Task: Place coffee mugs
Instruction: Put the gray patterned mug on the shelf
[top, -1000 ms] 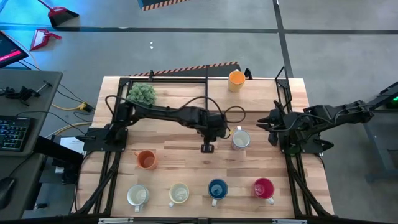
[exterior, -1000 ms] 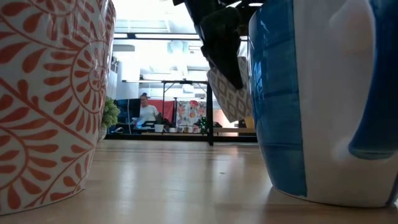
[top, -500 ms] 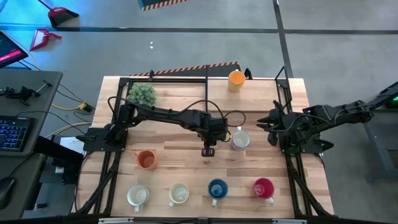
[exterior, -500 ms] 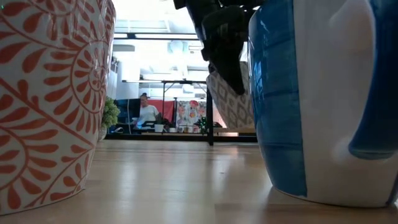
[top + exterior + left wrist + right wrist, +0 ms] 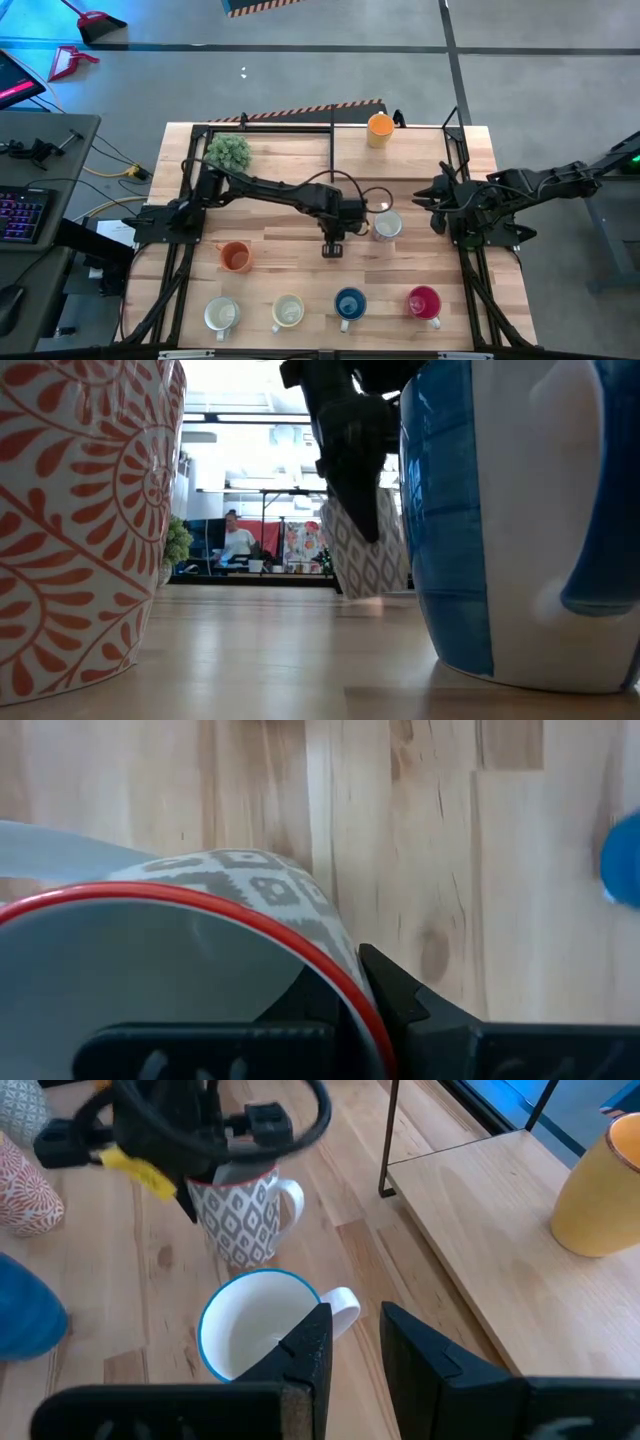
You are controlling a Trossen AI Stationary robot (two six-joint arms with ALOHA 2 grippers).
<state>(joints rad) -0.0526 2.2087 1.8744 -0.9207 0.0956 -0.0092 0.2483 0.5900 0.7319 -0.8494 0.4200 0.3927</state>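
A white mug with a grey diamond pattern and a red rim (image 5: 388,226) (image 5: 374,226) is at the table's middle, and my left gripper is shut on it from above. In the low view this patterned mug (image 5: 372,555) is down at the tabletop, nearly upright; I cannot tell whether its base touches. At the table's right edge my right gripper (image 5: 355,1345) is raised, part open and empty. An orange mug (image 5: 380,130) stands on the far shelf. My left gripper holds the patterned mug by its red rim (image 5: 345,970), with one finger (image 5: 390,990) outside the wall and the other hidden inside the mug. The fingers come steeply from above. The mug stays mouth up below them. My right gripper holds nothing; a white mug with a blue rim stands on the table below it. Both fingers are in the air, clear of the mug.
Along the near edge stand a white mug (image 5: 221,314), a cream one (image 5: 288,312), a blue one (image 5: 349,303) and a red-pink one (image 5: 424,301). Another orange mug (image 5: 235,257) is at the left, and a green plant (image 5: 229,152) at the far left.
My left gripper has gone down with the patterned mug. The mug hung tilted above the table before; now it is lower, near the tabletop, and more upright.
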